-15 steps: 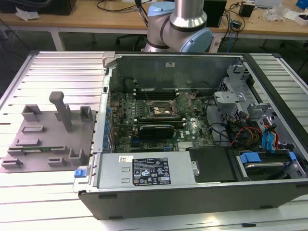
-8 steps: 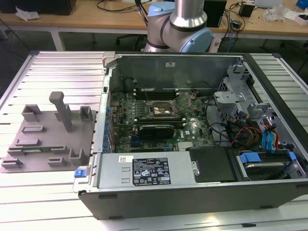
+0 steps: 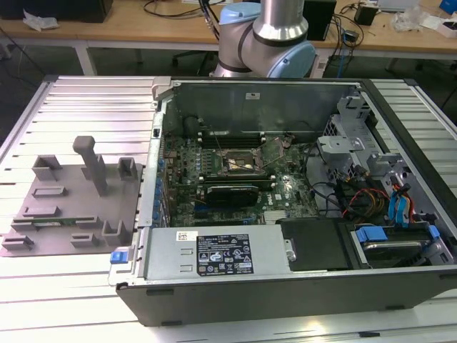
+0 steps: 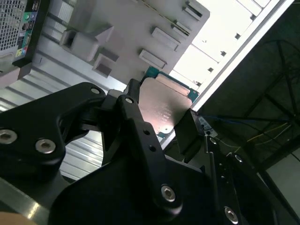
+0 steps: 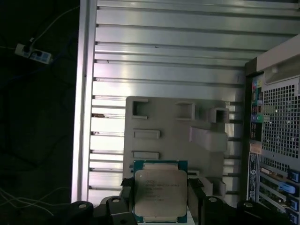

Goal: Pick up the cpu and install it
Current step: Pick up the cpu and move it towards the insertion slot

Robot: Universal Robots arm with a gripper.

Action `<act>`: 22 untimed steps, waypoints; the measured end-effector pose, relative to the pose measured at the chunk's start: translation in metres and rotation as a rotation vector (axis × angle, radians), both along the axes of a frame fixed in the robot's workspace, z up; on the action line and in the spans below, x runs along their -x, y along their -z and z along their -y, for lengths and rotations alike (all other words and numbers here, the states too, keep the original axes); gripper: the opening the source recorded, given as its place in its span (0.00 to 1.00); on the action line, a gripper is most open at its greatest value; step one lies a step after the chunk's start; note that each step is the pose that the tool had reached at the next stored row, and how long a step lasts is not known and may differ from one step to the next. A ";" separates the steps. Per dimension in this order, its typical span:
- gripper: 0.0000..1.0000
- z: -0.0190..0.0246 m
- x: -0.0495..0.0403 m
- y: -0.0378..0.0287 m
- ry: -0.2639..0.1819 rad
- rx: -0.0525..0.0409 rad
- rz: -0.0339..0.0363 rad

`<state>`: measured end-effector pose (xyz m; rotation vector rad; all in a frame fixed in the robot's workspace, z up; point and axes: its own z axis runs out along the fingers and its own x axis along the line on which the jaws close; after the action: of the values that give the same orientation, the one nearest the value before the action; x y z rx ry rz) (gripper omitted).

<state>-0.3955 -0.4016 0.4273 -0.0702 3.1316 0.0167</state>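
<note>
Silver-grey metal with a thin teal rim of board marks the cpu, clamped in the tool. In both wrist views two black fingers press on opposite edges of the chip, the jaws narrow and closed to its width. The step in hand looks like the carry of a lifted chip. Doing it well is, by my judgement, a matter of grip and attitude: contact on the edges only, and enough squeeze that the thin part cannot slide or twist, but not so much that its board flexes. The chip should also be held flat and square to the fingers, so its orientation against the socket is not lost; that socket lies bare in the middle of the open computer case in the exterior view. A knock against the case wall, or against the upright posts of the grey plastic fixture plate, could shift it in the grip, so height over both seems worth having. As for place, the chip lies right between the fingertips, one finger on each side. Its flat top is uncovered and faces the first wrist camera, and as far as can be seen it sits square to the fingers. It hangs over one end of the fixture plate, apart from it, with the ribbed aluminium desk around the plate and the case's rear panel just beside it. The underside is hidden.
</note>
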 end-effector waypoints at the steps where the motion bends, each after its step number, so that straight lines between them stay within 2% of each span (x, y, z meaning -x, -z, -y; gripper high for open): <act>1: 0.55 0.0000 -0.0057 -0.0001 0.000 0.0001 -0.0001; 5: 0.55 0.0000 -0.0247 -0.0001 0.000 0.0001 -0.0001; 13: 0.55 -0.0001 -0.0728 0.0000 0.000 0.0000 0.0000; 22: 0.55 -0.0001 -0.1199 -0.0001 0.000 0.0001 -0.0001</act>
<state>-0.2755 -0.4015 0.4274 -0.0699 3.1317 0.0165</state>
